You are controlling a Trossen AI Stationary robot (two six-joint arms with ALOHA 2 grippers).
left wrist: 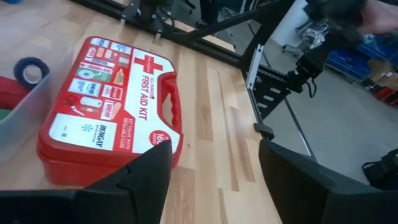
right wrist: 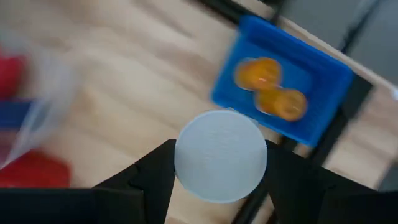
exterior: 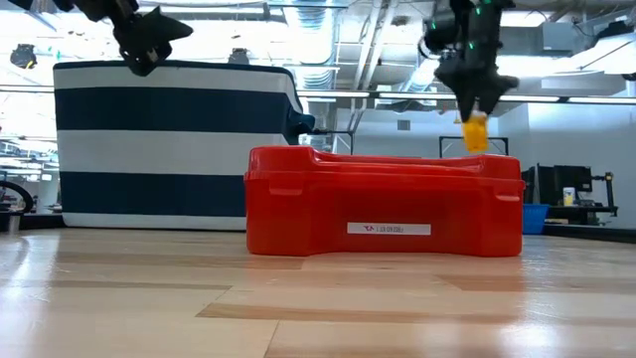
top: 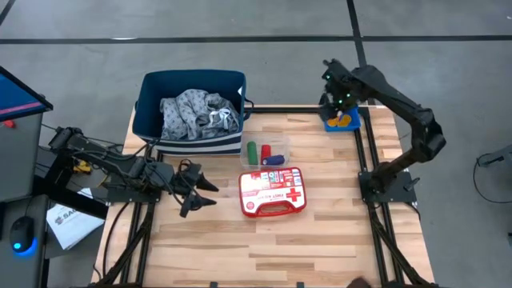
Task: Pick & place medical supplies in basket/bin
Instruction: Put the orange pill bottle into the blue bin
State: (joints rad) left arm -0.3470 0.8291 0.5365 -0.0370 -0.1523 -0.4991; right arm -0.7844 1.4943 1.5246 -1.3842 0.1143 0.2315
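Big navy basket [top: 152,96] sits at the far left of the table, the grey-white cloth [top: 196,114] already heaped inside it. Next down in size, the red first-aid case [top: 273,192] lies flat mid-table. Beside the basket a clear tray [top: 280,144] holds the green cylinder [top: 252,152], red cylinder [top: 266,152] and a dark blue roll [top: 275,160], all untouched. Far right corner: the little blue bin [right wrist: 323,74], two orange pill bottles [right wrist: 273,90] lying in it.

And here's the action: the right gripper [exterior: 475,99] hangs above the table just short of that bin, jaws clamped on a pill bottle [exterior: 475,131], its white cap [right wrist: 221,155] filling the wrist view. This looks like the carry-and-drop step. The next move calls for sliding over the bin's near wall, lowering, then releasing.

The left gripper [top: 200,194] waits beside the case, fingers spread, holding nothing.
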